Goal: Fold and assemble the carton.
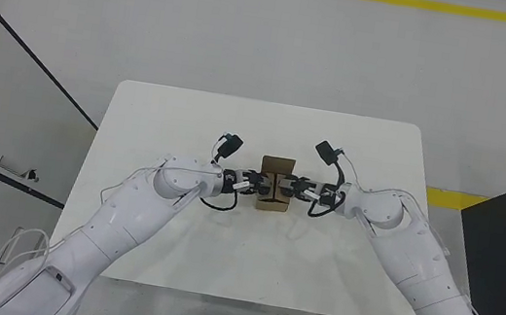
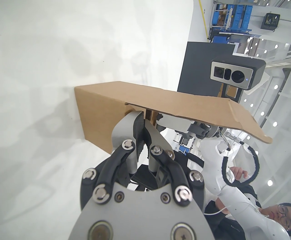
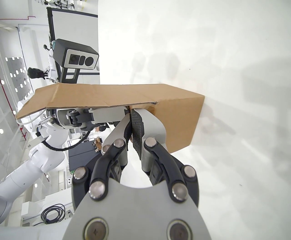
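My left fingers (image 2: pixel 125 129) are shut, on top of one folded-in side flap of the brown carton (image 1: pixel 275 185), and my right fingers (image 3: pixel 153 127) are shut, on top of the opposite flap. The carton sits on the white counter (image 1: pixel 190 119), near its middle, between both my arms.

The white left arm (image 1: pixel 141 215) comes in from 7 o'clock. It bends, and its end part lies flat, pointing to 3 o'clock. The white right arm (image 1: pixel 411 255) comes in from 5 o'clock. It bends the same way and points to 9 o'clock.

The grey and black left gripper (image 2: pixel 142 118) has its fingers shut, on top of the 9 o'clock flap of the brown cardboard carton (image 1: pixel 278 168). The grey and black right gripper (image 3: pixel 131 114) has its fingers shut, on top of the 3 o'clock flap. The two grippers face each other, tip to tip.
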Controlling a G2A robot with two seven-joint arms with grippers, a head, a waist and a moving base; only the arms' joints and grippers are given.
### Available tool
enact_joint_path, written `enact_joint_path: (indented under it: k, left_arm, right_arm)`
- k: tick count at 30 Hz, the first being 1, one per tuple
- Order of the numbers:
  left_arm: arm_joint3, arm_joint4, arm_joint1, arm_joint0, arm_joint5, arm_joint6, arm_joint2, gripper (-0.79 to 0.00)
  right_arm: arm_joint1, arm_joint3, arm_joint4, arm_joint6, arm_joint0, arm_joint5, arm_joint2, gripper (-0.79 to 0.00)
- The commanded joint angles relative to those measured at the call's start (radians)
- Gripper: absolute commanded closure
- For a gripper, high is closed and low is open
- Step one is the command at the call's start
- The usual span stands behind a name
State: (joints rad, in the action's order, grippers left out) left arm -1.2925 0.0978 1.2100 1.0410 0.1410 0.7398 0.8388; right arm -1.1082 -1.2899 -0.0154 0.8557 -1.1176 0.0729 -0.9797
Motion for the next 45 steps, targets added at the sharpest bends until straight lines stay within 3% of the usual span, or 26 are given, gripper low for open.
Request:
enact_joint_path:
  k: [1, 45]
  left_arm:
    - [-0.003, -0.002, 0.000, 0.003, -0.002, 0.002, 0.003, 0.000]
    - [-0.027, -0.037, 0.004, 0.028, 0.008, 0.021, 0.034, 0.000]
  right_arm:
    - [-0.001, 0.001, 0.001, 0.001, 0.002, 0.000, 0.002, 0.000]
    - [-0.006, -0.017, 0.010, 0.010, -0.008, -0.008, -0.007, 0.000]
